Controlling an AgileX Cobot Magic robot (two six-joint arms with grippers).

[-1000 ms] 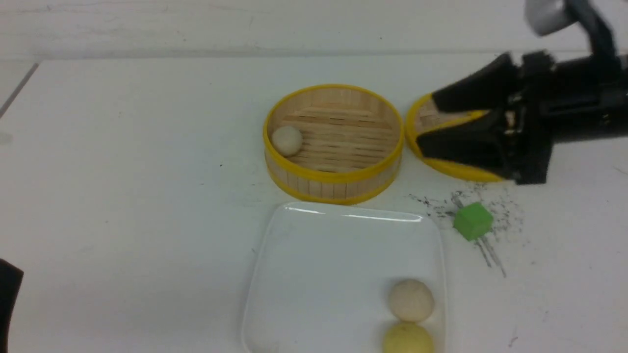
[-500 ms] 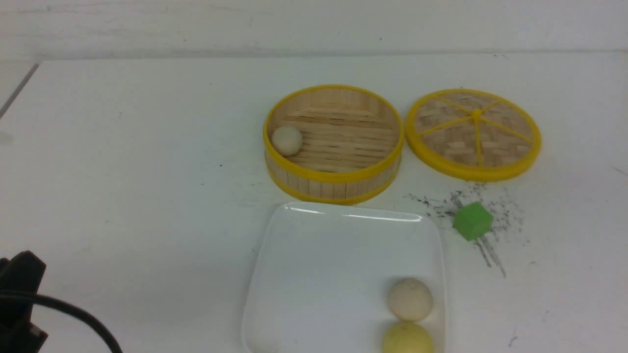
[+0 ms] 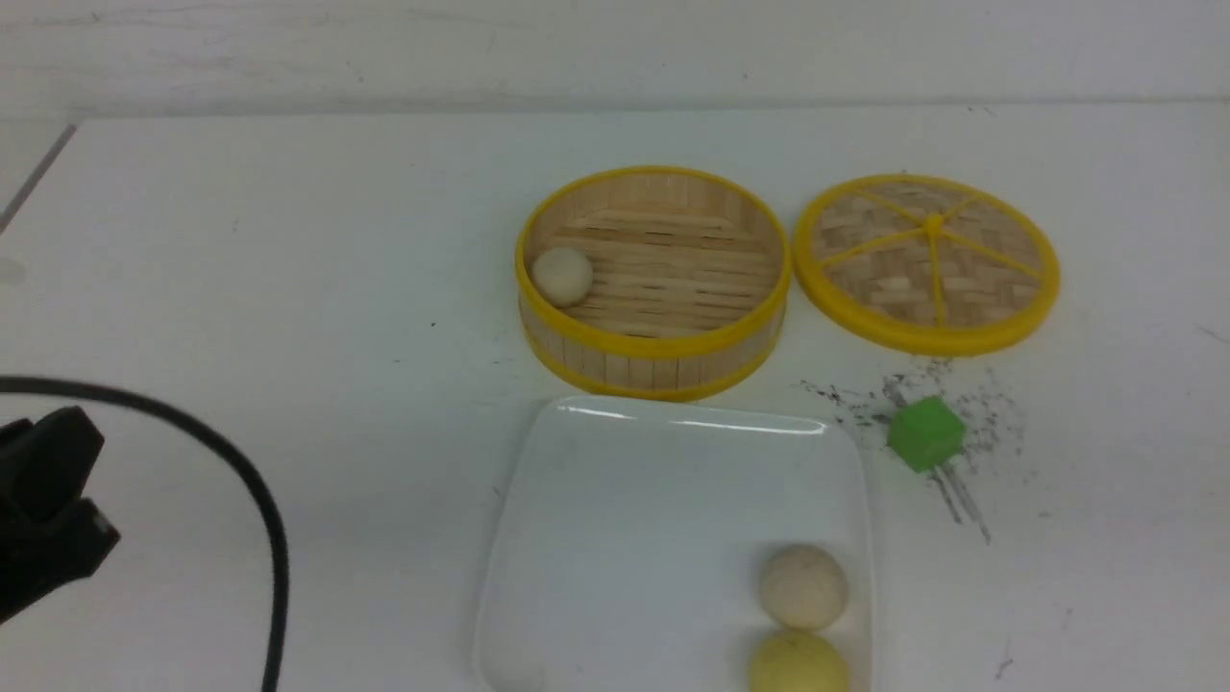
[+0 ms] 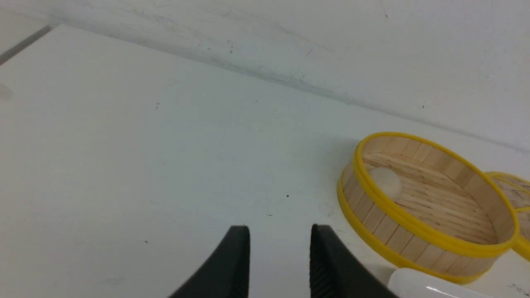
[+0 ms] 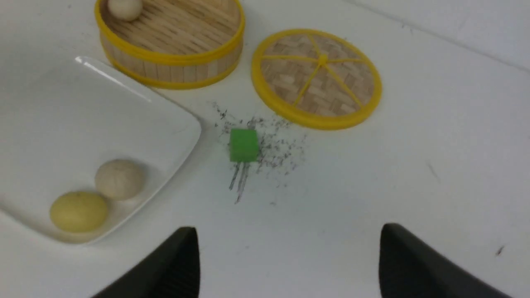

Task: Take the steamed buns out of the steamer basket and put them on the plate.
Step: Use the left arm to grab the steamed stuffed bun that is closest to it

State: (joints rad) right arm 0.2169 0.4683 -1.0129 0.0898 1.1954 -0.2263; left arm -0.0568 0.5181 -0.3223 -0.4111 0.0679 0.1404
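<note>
The right gripper (image 5: 288,229) has pulled away from over the lid (image 3: 927,259); its jaws are spread wide and empty. The left gripper (image 4: 280,234) and its cable (image 3: 259,500) have come up at the left edge of the surface (image 3: 240,240); its jaws stand slightly apart, with nothing between them. A cream bun (image 3: 562,276) lies in the basket (image 3: 653,367) against its left wall. A second cream bun (image 3: 803,587) and a yellow bun (image 3: 798,665) touch at the near right corner of the plate (image 3: 625,500). A green cube (image 3: 925,434) sits near its far right corner.
</note>
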